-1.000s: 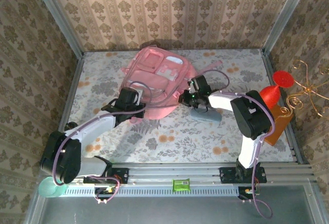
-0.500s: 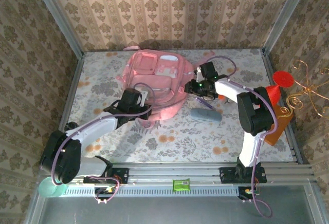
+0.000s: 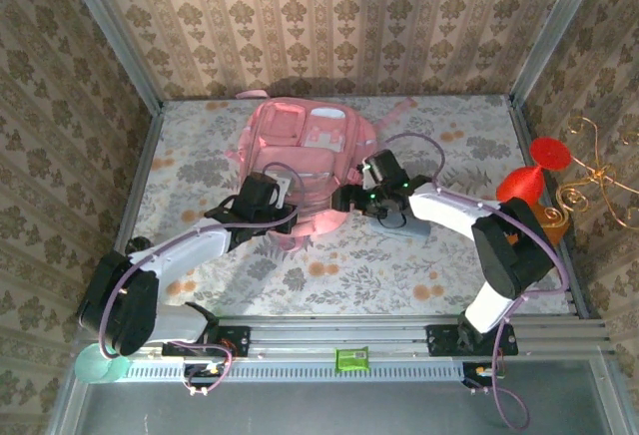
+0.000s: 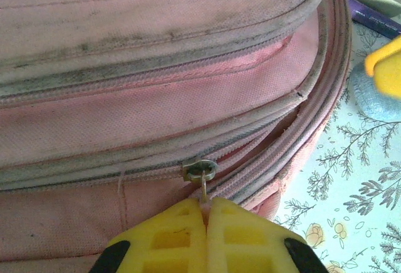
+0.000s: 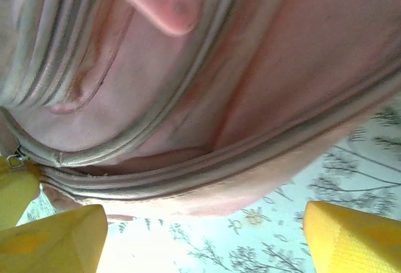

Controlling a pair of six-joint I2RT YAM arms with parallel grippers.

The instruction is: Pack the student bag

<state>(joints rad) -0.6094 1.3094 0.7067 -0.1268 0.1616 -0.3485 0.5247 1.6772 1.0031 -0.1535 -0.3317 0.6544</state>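
**Bag held by its zipper, nothing yet seen packed**

The left end effector (image 4: 205,213) is closed, its two yellow, ribbed plastic fingers pressed together on the small metal zipper pull (image 4: 200,171). The right end effector (image 5: 202,234) stands open with nothing between its yellow fingers. It is aimed at the lower edge of the student bag (image 3: 305,151).

The bag lies flat in the far middle of the counter (image 3: 329,265), front side up, with both arms reaching to its near edge. A wide gap is seen between the zipper tracks just to the right of the slider. The compartment is therefore judged to be open; how far cannot be told.

A grey-blue pouch (image 4: 376,94) rests on the counter just beside the bag's right flank, outside it. Packing is thus judged to be at an early stage. The opening is to be widened, and the pouch is to be put in and the zipper closed.

The bag is made of soft pink woven fabric, rounded at the corners. It is ridged by corded piping and several parallel zipper lines, and grey soiling is seen along the seams. White patches are set on its front pockets. The pouch looks soft and fuzzy. The counter is covered by a pale cloth printed with flowers.
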